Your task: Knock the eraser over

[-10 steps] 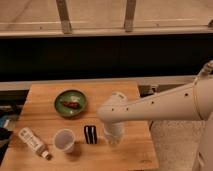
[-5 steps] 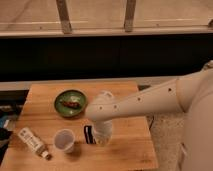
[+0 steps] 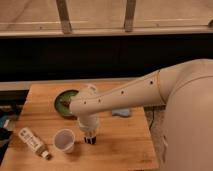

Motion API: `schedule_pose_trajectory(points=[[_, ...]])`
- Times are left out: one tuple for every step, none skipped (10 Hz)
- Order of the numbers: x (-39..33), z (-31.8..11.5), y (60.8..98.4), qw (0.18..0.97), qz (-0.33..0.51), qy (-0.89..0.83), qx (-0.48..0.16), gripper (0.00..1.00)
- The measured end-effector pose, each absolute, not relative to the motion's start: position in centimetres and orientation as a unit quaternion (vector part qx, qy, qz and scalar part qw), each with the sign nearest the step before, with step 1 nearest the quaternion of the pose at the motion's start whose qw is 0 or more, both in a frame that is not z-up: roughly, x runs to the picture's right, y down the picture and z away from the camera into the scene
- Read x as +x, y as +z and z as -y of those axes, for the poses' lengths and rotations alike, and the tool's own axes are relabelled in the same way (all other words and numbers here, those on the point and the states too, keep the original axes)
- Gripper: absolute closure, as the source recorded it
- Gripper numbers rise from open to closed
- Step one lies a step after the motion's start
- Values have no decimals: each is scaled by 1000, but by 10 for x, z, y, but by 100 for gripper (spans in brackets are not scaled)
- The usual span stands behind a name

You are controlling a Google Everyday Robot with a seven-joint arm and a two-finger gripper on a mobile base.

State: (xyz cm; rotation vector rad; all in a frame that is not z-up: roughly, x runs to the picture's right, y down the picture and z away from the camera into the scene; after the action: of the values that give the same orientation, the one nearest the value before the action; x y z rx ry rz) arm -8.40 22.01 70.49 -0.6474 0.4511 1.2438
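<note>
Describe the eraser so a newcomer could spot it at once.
On the wooden table, look near the front edge, just right of the clear cup. The eraser is the small block right under the gripper. It alone is black with white stripes, and shorter than the cup.

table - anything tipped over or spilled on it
Only the white bottle looks odd: it lies on its side near the front left corner of the table, with no spill showing. The cup stands upright. The gripper is low over the eraser, hiding most of it.
</note>
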Motion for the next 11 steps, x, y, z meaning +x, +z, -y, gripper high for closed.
schedule_pose_trajectory(points=[[-83,-208,713,746,-192,579,-266,100],[-84,-204,715,747,-187,583,-257,100],[-84,-203,717,748,-184,585,-254,100],[-84,-203,717,748,-184,586,-253,100],[-84,-203,717,748,-184,586,-253,100],[-83,-203,717,748,-184,586,-253,100],[-83,-203,717,747,-184,586,-253,100],[-83,-203,717,747,-185,586,-253,100],[-83,-203,717,747,-185,586,-253,100],[-82,-202,717,747,-184,587,-252,100],[-82,-202,717,747,-184,587,-252,100]])
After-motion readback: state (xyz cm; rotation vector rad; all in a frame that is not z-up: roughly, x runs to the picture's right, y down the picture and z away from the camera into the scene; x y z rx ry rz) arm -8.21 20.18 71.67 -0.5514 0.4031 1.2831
